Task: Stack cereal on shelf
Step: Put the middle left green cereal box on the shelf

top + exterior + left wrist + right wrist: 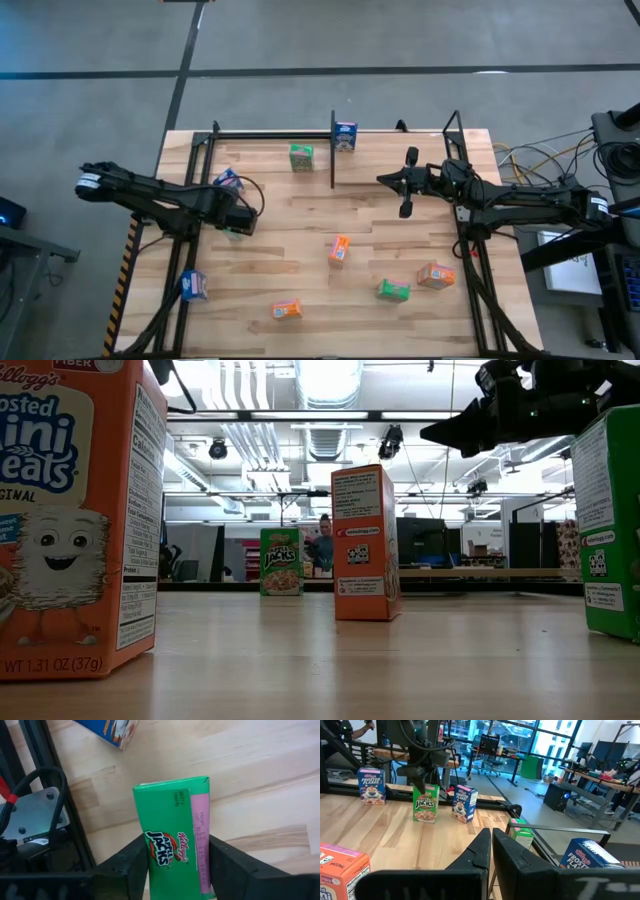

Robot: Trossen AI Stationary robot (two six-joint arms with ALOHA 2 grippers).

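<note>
- Cereal is scattered over the surface (300, 240): we see two boxes standing by the shelf (275, 134), a green one (301, 157) and a blue one (345, 135), with others lying nearer the front.
- We find our left hand (172, 857) low at the surface's left side, its fingers (132, 862) pinching a green Apple Jacks box (175, 840).
- A blue box (227, 180) lies just beside it.
- We hold our right hand (407, 180) pressed together and empty above the surface's right half, near the divider (332, 150).
</note>
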